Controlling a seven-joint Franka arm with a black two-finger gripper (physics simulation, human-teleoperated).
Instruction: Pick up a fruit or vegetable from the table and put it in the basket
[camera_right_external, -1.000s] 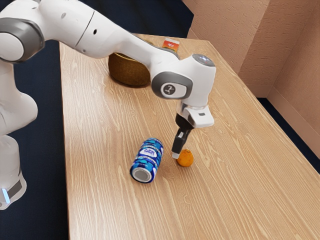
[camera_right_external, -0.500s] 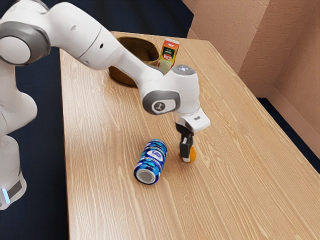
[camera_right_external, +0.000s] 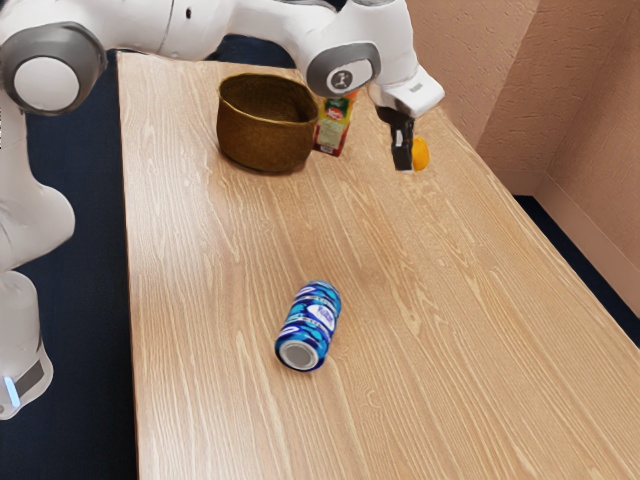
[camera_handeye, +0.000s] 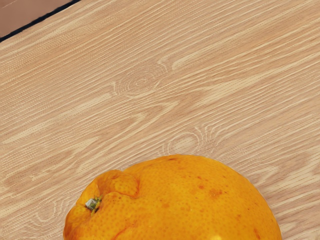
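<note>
In the exterior view, the carry to the round brown basket (camera_right_external: 262, 142) calls, I judge, for lifting the black two-finger gripper (camera_right_external: 411, 160) well over its rim, crossing above the small red-and-green carton (camera_right_external: 332, 128) just beside it, then lowering over the basket's middle before letting go. The round, dimpled orange fruit (camera_right_external: 422, 154) hangs above the wooden table (camera_right_external: 220, 270), off the basket toward the exterior view's right. It is pinched between the fingers, bulging past the nearer one.

In the wrist view, the fruit lies close under the hand, stem end uncovered; a steady, level swing basketward should limit slipping
</note>
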